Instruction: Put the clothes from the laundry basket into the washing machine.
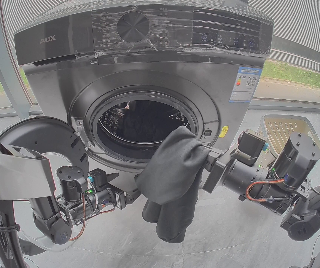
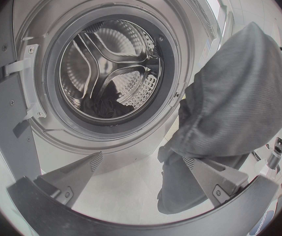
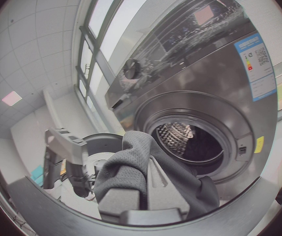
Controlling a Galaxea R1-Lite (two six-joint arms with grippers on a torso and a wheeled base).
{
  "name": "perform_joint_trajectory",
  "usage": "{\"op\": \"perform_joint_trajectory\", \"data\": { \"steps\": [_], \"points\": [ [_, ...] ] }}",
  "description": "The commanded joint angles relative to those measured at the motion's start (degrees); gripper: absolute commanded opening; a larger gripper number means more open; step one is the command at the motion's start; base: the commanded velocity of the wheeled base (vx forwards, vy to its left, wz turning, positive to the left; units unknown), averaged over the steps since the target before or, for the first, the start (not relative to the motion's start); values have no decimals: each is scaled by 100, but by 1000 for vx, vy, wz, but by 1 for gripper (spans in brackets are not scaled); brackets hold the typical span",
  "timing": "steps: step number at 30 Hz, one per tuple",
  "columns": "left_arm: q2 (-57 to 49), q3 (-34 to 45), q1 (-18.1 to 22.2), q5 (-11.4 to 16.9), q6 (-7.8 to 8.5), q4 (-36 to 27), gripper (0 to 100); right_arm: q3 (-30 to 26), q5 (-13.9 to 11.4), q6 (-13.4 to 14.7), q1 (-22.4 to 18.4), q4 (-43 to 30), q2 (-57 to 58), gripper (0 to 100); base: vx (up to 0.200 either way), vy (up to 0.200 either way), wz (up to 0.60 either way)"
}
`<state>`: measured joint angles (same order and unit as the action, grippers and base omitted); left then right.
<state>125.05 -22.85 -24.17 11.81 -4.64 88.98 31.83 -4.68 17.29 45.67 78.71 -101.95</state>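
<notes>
The washing machine stands with its round door swung wide open to the robot's left. Its steel drum is exposed, and dark clothes already lie at the bottom of it. The right pincer is clenched on a dark grey garment. It holds the garment in the air just in front of the lower right edge of the opening, outside the drum, with the loose folds hanging towards the floor. The left pincer sits low beneath the opening, released with its 2 fingers spread. 1 fingertip is close against the hanging cloth, though contact cannot be made out. The pale perforated laundry basket stands beside the machine on the robot's right.
</notes>
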Motion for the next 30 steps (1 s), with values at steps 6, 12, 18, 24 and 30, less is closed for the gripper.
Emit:
{"op": "perform_joint_trajectory", "data": {
  "steps": [6, 12, 18, 24, 30],
  "points": [
    [-139, 78, -35, 40, 16, 14, 100, 623, 872, 3, 136, -682, -159, 0, 0, 0, 0],
    [-411, 131, -219, 58, 7, 14, 100, 886, 1215, 3, 118, -867, -326, 0, 0, 0, 0],
    [-1018, 263, -501, 234, -1, 14, 100, 974, 1294, -6, 39, -937, -545, 0, 0, 0, 0],
    [-1396, 96, -527, 357, -45, 5, 100, 939, 1303, -6, 100, -1051, -589, 0, 0, 0, 0],
    [-1387, -80, -852, 322, -72, -3, 100, 930, 1303, -6, 197, -1051, -651, 0, 0, 0, 0]
  ]
}}
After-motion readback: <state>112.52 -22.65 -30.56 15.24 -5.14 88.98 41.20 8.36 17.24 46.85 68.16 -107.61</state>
